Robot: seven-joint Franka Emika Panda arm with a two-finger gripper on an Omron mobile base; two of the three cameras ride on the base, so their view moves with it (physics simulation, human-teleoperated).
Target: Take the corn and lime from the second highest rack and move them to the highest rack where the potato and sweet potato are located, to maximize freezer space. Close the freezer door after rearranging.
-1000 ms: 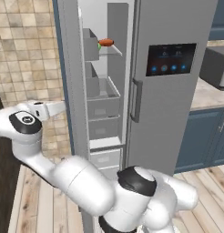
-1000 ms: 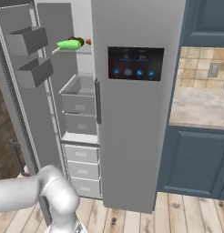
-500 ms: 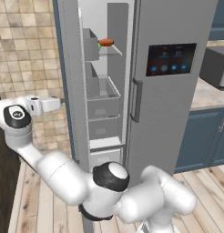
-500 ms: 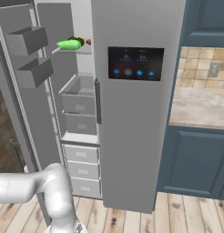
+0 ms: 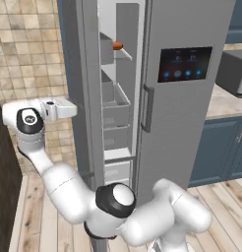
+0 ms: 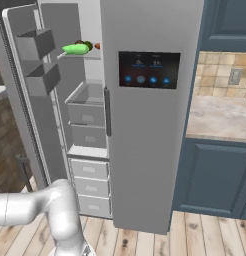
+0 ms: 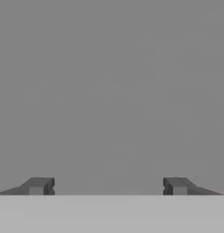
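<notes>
The freezer (image 6: 145,150) stands with its freezer door (image 5: 76,74) swung open. The second highest rack (image 6: 85,102) sits below the highest rack (image 6: 87,56), where a green item, probably the corn (image 6: 76,48), lies beside the sweet potato (image 5: 117,45). The tool (image 7: 107,186) faces a flat grey surface, its 2 fingertips (image 7: 38,185) spread wide, holding nothing.

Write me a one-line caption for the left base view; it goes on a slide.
Open gripper at the outer face of the open freezer door, sweet potato on the highest rack.
</notes>
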